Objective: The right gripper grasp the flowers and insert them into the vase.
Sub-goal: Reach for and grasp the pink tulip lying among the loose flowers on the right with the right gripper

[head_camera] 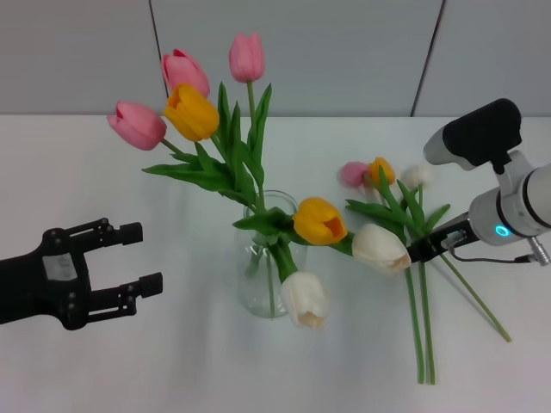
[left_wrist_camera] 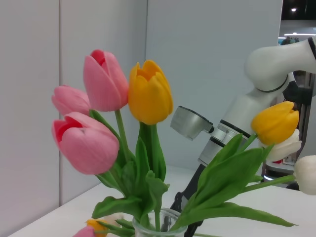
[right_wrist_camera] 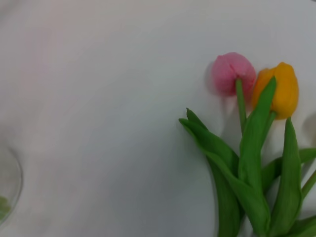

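Right tool (head_camera: 428,248) low beside the flowers (head_camera: 387,194), grip unclear; left tool (head_camera: 138,258) released; no legible writing

The left gripper (head_camera: 146,258) is hovering at the robot's left, its two black fingers spread apart and holding nothing. The right gripper (head_camera: 428,247) is reaching inward and low from the right on its silver-white arm, cyan ring glowing.
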Robot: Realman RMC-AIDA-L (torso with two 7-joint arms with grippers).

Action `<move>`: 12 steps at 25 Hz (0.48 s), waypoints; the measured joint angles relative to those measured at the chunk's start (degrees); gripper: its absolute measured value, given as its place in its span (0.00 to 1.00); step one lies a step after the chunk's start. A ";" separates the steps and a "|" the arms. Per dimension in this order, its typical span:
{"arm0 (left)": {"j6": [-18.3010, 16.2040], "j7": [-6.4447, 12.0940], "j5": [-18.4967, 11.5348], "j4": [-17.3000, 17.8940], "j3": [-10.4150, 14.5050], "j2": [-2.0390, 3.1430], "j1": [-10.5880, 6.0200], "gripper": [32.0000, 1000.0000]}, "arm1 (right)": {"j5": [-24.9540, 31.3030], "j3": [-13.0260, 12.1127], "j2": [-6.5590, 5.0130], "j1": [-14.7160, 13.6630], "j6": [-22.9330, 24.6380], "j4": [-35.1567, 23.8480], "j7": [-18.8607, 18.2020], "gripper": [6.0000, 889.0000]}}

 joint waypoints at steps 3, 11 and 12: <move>0.00 0.15 0.00 -0.04 0.00 -0.01 0.05 0.79 | 0.00 0.15 0.01 -0.14 0.29 0.04 -0.12 0.84; 0.00 0.17 0.00 -0.11 0.00 -0.01 0.13 0.79 | -0.01 0.14 0.09 -0.15 1.65 0.18 -0.63 0.68; 0.00 0.17 0.00 -0.11 0.00 -0.01 0.13 0.79 | -0.01 0.08 0.10 -0.15 2.09 0.34 -0.73 0.66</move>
